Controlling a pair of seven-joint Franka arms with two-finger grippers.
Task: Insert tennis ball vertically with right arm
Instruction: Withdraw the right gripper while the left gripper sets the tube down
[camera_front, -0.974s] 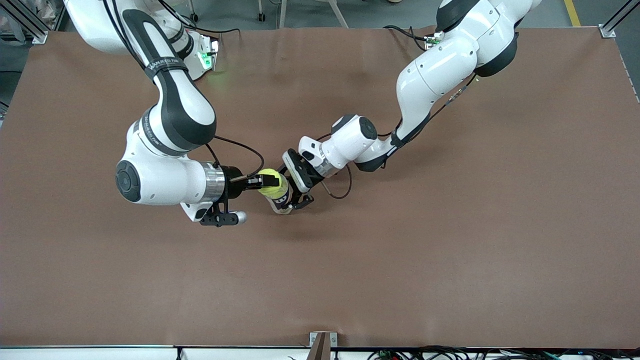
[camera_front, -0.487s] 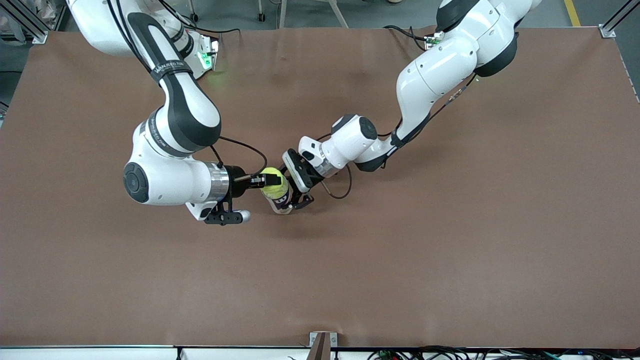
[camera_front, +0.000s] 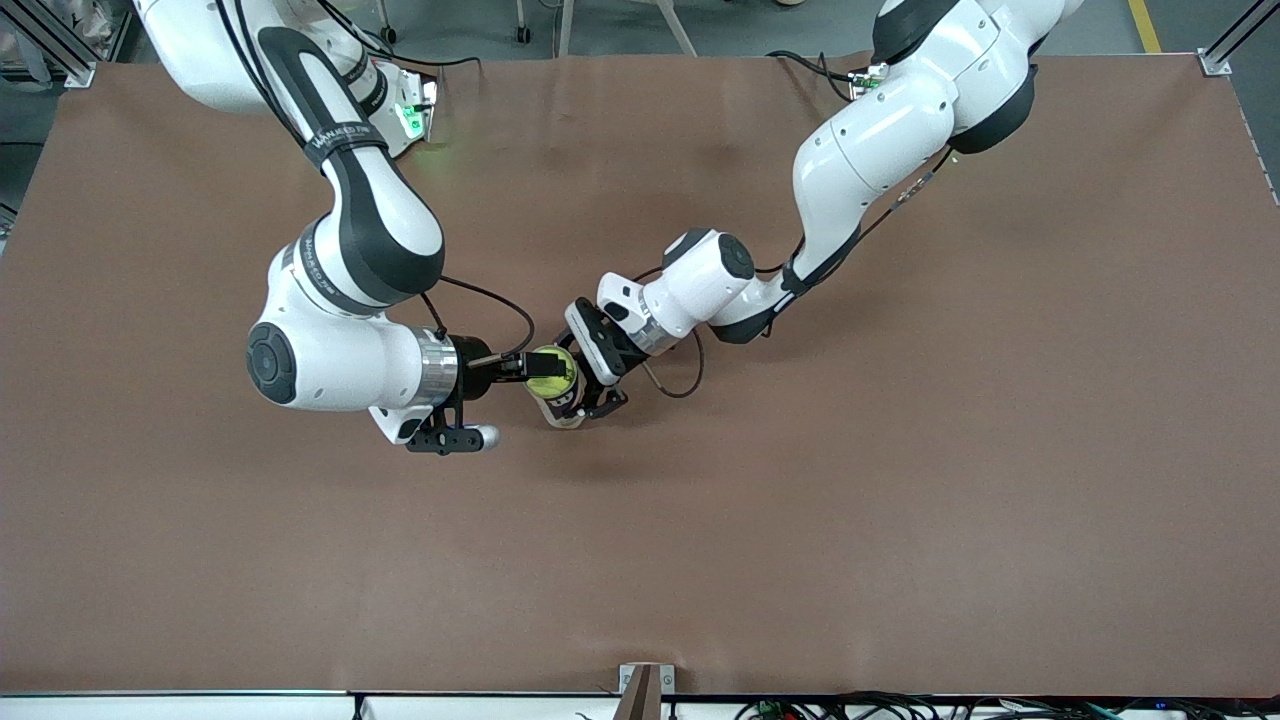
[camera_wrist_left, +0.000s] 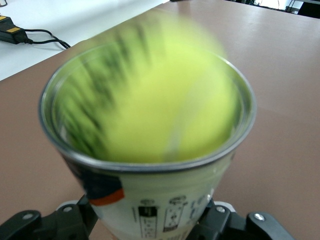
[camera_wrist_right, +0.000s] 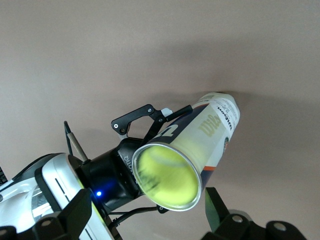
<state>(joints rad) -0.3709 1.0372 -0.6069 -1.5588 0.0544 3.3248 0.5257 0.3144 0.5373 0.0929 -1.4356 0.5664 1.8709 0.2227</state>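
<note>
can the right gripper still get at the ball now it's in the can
Probably not easily. The ball sits inside the can, below its rim, and fills its bore. The right gripper is open over the mouth, with no room beside the ball for fingers. The left gripper holds the can at a tilt.

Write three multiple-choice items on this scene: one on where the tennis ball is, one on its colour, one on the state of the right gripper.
1. Where is the tennis ball?
A. on the table
B. inside the can
C. in the right gripper

2. What colour is the ball?
A. yellow-green
B. orange
C. white

3. How do the right gripper's fingers stand?
A. shut on the ball
B. shut on the can
C. open

Key: B, the ball sits below the can's rim while the left gripper holds the can; A, both wrist views show yellow-green; C, the fingers stand apart beside the can's mouth.
</note>
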